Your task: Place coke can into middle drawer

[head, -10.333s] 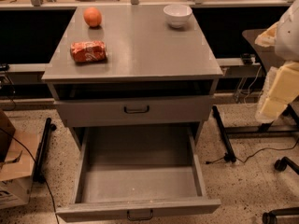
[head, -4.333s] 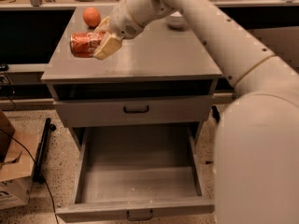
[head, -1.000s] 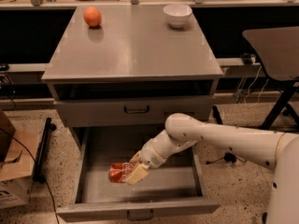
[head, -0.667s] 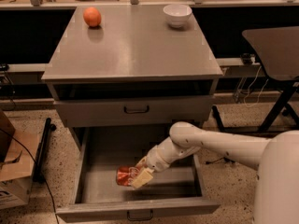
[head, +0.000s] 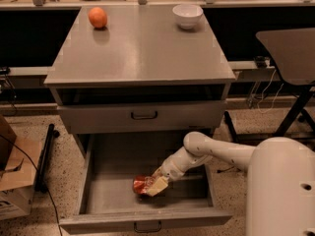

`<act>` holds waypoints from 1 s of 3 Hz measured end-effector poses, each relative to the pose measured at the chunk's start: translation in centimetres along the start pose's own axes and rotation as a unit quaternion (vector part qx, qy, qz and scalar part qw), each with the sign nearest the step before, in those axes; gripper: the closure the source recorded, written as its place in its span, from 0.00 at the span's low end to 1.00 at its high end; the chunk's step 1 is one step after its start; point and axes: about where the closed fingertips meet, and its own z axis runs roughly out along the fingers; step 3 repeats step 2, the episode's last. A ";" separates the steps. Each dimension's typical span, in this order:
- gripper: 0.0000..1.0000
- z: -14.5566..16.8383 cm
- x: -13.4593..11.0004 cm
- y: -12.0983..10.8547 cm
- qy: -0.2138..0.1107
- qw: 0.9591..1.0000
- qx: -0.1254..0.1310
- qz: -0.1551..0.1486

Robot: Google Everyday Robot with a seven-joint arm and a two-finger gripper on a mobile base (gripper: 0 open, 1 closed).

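Note:
The red coke can [head: 141, 185] lies on its side low inside the open middle drawer [head: 108, 181], near the middle of the tray and toward its front. My gripper [head: 153, 186] reaches down into the drawer from the right and is opening around the can, with one beige finger [head: 157, 185] across its right side. The can looks at or just above the tray floor; I cannot tell if it touches. The drawer's low front panel with its dark handle [head: 147, 226] is at the bottom of the view.
A closed grey drawer [head: 142, 116] with a taller front sits above the open one. On the cabinet top stand an orange [head: 97, 17] at the back left and a white bowl [head: 187, 15] at the back right. A cardboard box [head: 12, 181] is on the floor at left.
The gripper carried the can from the cabinet top down into the open drawer. Over the last second it has shifted a little to the right inside the tray.

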 end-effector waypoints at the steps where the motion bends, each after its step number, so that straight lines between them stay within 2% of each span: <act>1: 0.20 -0.1 0.0 -0.4 -0.002 1.000 0.003 0.001; 2: 0.00 -0.1 0.0 -0.4 -0.002 1.000 0.003 0.001; 3: 0.00 -0.1 0.0 -0.4 -0.002 1.000 0.003 0.001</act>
